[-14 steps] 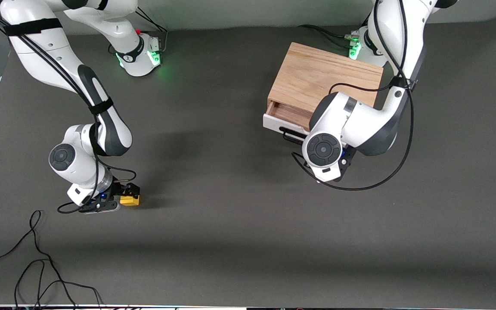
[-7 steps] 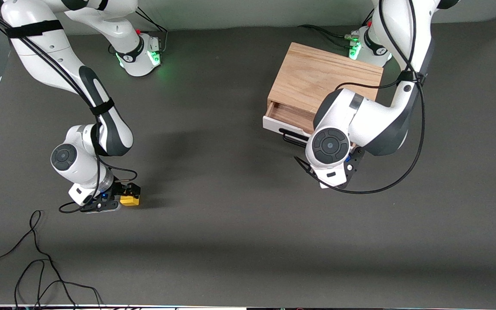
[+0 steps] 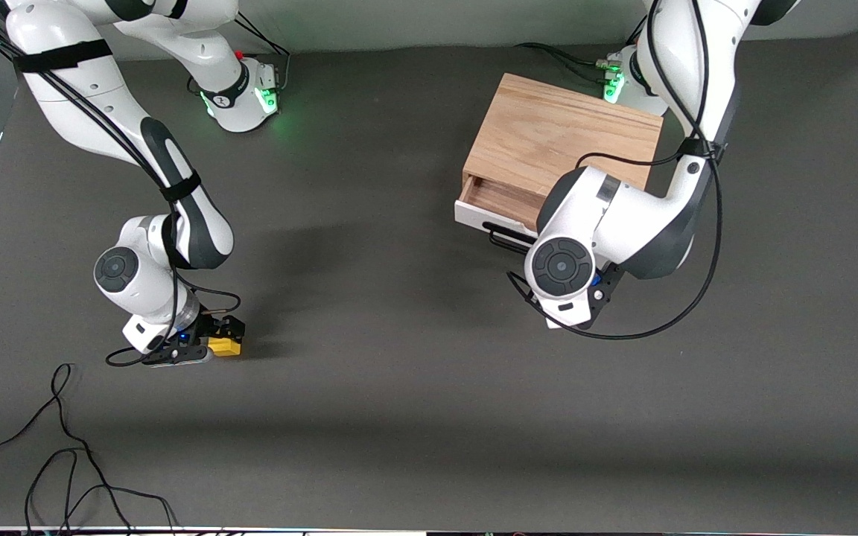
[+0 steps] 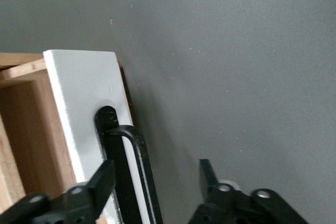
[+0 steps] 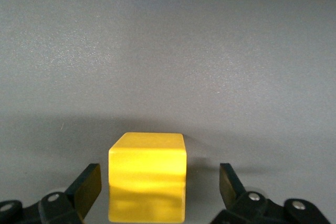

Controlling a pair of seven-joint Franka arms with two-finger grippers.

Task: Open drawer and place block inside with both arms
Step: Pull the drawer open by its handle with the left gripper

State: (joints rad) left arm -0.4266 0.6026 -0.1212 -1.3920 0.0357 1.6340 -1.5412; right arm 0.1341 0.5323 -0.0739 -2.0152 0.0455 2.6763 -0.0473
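Front view – drawer [image 3: 490, 202] part-open, block [image 3: 226, 345] on table [image 3: 399, 417]

Drawer [image 3: 494, 199] standing part-open, left arm [image 3: 608, 223] overhanging its opening | right claw [image 5: 157, 187] straddling block [image 5: 147, 174], gaps showing each side.

You have the drawer [image 3: 490, 206] pulled partly out of its light-wood cabinet [image 3: 559, 141], white front and black bar handle [image 4: 132, 174] facing the front camera. Your small yellow block [image 3: 225, 345] sits flat on the worktop [image 3: 399, 372], well apart, toward the right arm's end.
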